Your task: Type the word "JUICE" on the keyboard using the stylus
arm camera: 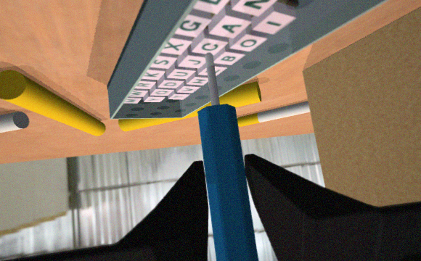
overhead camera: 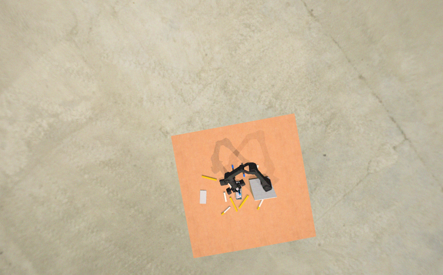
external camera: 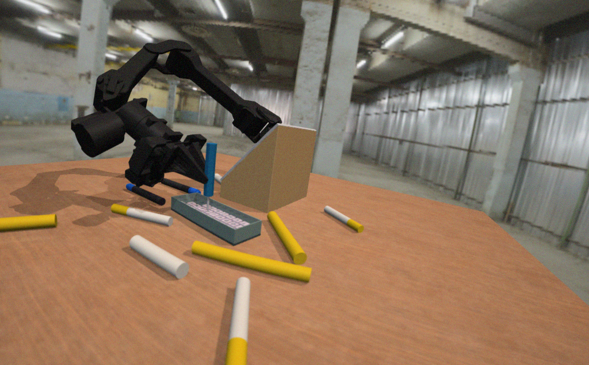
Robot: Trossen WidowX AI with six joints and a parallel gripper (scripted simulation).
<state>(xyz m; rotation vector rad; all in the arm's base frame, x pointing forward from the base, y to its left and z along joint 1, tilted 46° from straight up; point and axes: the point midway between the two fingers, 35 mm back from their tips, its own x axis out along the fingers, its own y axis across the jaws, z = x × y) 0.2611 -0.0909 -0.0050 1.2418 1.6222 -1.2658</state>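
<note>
My gripper (external camera: pixel 206 179) (arm camera: pixel 224 167) is shut on the blue stylus (external camera: pixel 210 158) (arm camera: pixel 226 196), which stands about upright with its thin grey tip down. The keyboard (external camera: pixel 205 223) (arm camera: pixel 152 32) is a slate-coloured tray with pale pink letter keys, below the gripper. In the wrist view the tip overlaps the lower edge of the C key (arm camera: pixel 210 46), close to the J key (arm camera: pixel 196 61). I cannot tell whether the tip touches a key. The U key (arm camera: pixel 179 74) and the I key (arm camera: pixel 275 24) also show. The E key cannot be made out clearly.
A tan wedge block (external camera: pixel 287 168) (arm camera: pixel 374 109) stands beside the keyboard. Yellow rods (external camera: pixel 250 260) (arm camera: pixel 58 105), a white rod (external camera: pixel 158 256), yellow-white rods (external camera: pixel 142 215) and black-blue rods (external camera: pixel 145 194) lie around it. A pale grey plate (overhead camera: pixel 202 196) lies farther left in the overhead view.
</note>
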